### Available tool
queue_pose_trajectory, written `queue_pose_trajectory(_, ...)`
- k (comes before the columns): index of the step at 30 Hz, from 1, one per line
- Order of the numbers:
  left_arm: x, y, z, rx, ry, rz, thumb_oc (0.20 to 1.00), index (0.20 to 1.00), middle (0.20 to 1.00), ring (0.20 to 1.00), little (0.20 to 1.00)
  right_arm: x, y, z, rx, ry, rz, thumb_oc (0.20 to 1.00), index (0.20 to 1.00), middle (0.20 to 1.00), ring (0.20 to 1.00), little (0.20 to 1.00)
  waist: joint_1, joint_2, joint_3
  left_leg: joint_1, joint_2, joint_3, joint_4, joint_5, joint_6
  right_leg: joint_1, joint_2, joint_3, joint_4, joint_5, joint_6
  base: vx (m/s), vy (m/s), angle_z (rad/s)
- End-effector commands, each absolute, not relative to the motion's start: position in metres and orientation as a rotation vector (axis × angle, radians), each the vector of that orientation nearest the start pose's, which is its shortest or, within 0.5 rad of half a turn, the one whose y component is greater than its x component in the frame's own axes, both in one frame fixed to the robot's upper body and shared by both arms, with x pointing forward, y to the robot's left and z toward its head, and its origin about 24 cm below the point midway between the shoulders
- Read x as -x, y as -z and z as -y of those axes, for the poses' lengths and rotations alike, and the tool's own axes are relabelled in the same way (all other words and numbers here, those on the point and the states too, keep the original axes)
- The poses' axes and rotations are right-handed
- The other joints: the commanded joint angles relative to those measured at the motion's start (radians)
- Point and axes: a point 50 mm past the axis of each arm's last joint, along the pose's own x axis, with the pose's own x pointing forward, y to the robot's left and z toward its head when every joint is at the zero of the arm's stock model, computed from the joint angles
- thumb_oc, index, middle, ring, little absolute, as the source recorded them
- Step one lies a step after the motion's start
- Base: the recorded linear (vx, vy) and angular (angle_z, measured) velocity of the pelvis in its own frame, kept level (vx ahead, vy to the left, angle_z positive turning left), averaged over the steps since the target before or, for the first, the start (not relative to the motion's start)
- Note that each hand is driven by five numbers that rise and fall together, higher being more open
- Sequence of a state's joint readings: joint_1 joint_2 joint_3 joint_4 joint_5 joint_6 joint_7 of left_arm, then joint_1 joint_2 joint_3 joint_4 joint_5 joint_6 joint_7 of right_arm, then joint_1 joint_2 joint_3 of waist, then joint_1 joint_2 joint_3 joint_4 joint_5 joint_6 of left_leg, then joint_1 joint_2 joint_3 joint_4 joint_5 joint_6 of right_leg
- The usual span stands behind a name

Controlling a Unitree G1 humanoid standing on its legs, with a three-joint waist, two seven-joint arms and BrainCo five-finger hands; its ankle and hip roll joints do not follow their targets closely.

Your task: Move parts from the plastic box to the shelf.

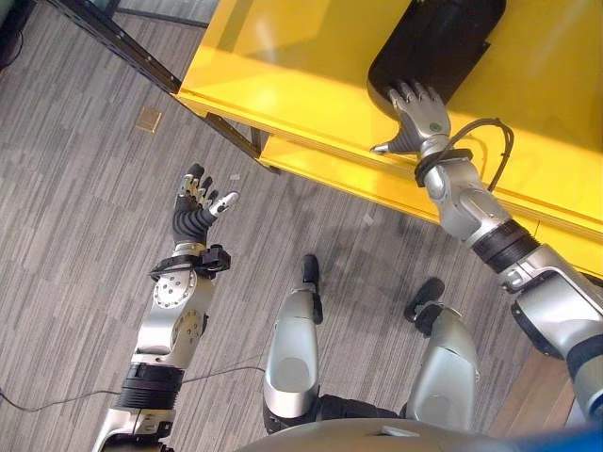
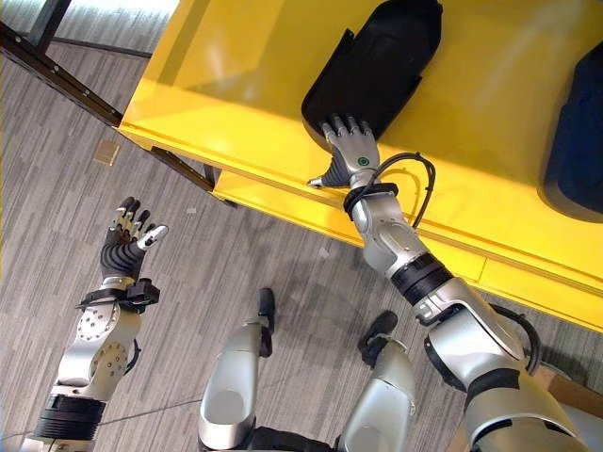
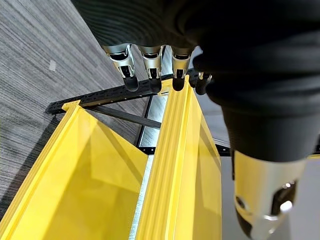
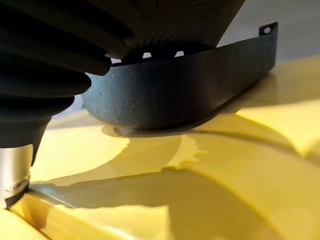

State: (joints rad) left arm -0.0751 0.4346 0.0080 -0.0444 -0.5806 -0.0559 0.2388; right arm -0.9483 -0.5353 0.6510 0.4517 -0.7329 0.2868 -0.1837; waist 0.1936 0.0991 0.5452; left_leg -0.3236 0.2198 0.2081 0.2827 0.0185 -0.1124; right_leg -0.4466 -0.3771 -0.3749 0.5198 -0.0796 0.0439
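On the top deck of the yellow shelf lies a black moulded part, a shallow curved shell with a raised rim, resting flat on the yellow surface. At its near end sits the right hand, palm down, with its fingers reaching over the edge of the part and its thumb lying out to the side along the front lip of the shelf. Fingertips are hidden against or over the dark rim, and the right wrist view shows the part's wall close before the ribbed cover without showing the fingers, but the hand is open and does not grip the part. A second dark part lies further along the same deck toward the robot's right, well apart from the first. A lower yellow level shows beneath the front lip, carried on a black perforated frame. Off the shelf's left end, over the grey wood-patterned floor, the left hand is raised with its fingers spread and nearly straight, holding nothing. Its wrist view shows the dark fingertips pointed toward the frame and the yellow shelf edge, touching neither. A small tan plate sits in the floor near the frame.
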Motion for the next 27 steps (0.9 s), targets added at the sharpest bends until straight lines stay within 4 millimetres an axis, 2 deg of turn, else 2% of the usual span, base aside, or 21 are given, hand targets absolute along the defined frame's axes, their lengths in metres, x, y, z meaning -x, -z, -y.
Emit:
queue_pose_trajectory(1, -0.262, -0.106, -0.246, 0.157, -0.203, 0.229, 1.0, 1.0, 1.0, 1.0, 1.0, -0.388, -0.189, 0.147, 1.761, 0.089, 0.388, 1.0, 1.0, 1.0, 1.0, 1.0, 0.015, -0.014, -0.025, 0.017, 0.012, 0.071, -0.008, -0.055, 0.02, 0.072, -0.02, 0.015, 0.001, -0.072, 0.099, -0.01, -0.038, -0.01)
queue_pose_trajectory(5, -0.262, -0.105, -0.248, 0.153, -0.202, 0.236, 1.0, 1.0, 1.0, 1.0, 1.0, -0.387, -0.186, 0.145, 1.845, 0.063, 0.453, 1.0, 1.0, 1.0, 1.0, 1.0, 0.017, -0.018, -0.025, 0.026, 0.019, 0.073, -0.012, -0.05, 0.019, 0.084, -0.02, 0.009, -0.009, -0.067, 0.103, -0.01, -0.038, -0.03)
queue_pose_trajectory(12, -0.263, -0.104, -0.249, 0.148, -0.186, 0.231, 1.0, 1.0, 1.0, 1.0, 1.0, -0.39, -0.191, 0.151, 1.776, 0.112, 0.457, 1.0, 1.0, 1.0, 1.0, 1.0, 0.021, -0.02, -0.025, 0.039, 0.023, 0.072, -0.021, -0.043, 0.015, 0.099, -0.016, 0.005, -0.019, -0.062, 0.103, -0.01, -0.02, 0.0)
queue_pose_trajectory(19, -0.264, -0.105, -0.245, 0.153, -0.176, 0.236, 1.0, 1.0, 1.0, 1.0, 1.0, -0.391, -0.19, 0.151, 1.806, 0.136, 0.408, 1.0, 1.0, 1.0, 1.0, 1.0, 0.019, -0.016, -0.025, 0.05, 0.025, 0.071, -0.028, -0.041, 0.014, 0.11, -0.015, 0.005, -0.023, -0.062, 0.103, 0.0, 0.0, 0.0)
queue_pose_trajectory(23, -0.266, -0.105, -0.245, 0.153, -0.172, 0.237, 1.0, 1.0, 1.0, 1.0, 1.0, -0.394, -0.187, 0.162, 1.823, 0.198, 0.347, 1.0, 1.0, 1.0, 1.0, 1.0, 0.02, -0.013, -0.025, 0.063, 0.026, 0.073, -0.036, -0.036, 0.012, 0.124, -0.017, 0.003, -0.03, -0.059, 0.104, 0.0, 0.0, 0.0)
queue_pose_trajectory(24, -0.267, -0.105, -0.244, 0.153, -0.171, 0.236, 1.0, 1.0, 1.0, 1.0, 1.0, -0.396, -0.184, 0.173, 1.824, 0.234, 0.295, 1.0, 1.0, 1.0, 1.0, 1.0, 0.018, -0.012, -0.025, 0.068, 0.025, 0.072, -0.039, -0.035, 0.012, 0.129, -0.018, 0.003, -0.03, -0.059, 0.105, 0.0, 0.0, 0.0)
queue_pose_trajectory(27, -0.268, -0.105, -0.243, 0.152, -0.165, 0.235, 1.0, 1.0, 1.0, 1.0, 1.0, -0.398, -0.181, 0.182, 1.826, 0.248, 0.239, 1.0, 1.0, 1.0, 1.0, 1.0, 0.018, -0.012, -0.025, 0.076, 0.027, 0.073, -0.041, -0.034, 0.01, 0.137, -0.018, 0.001, -0.036, -0.056, 0.106, 0.0, 0.0, 0.0)
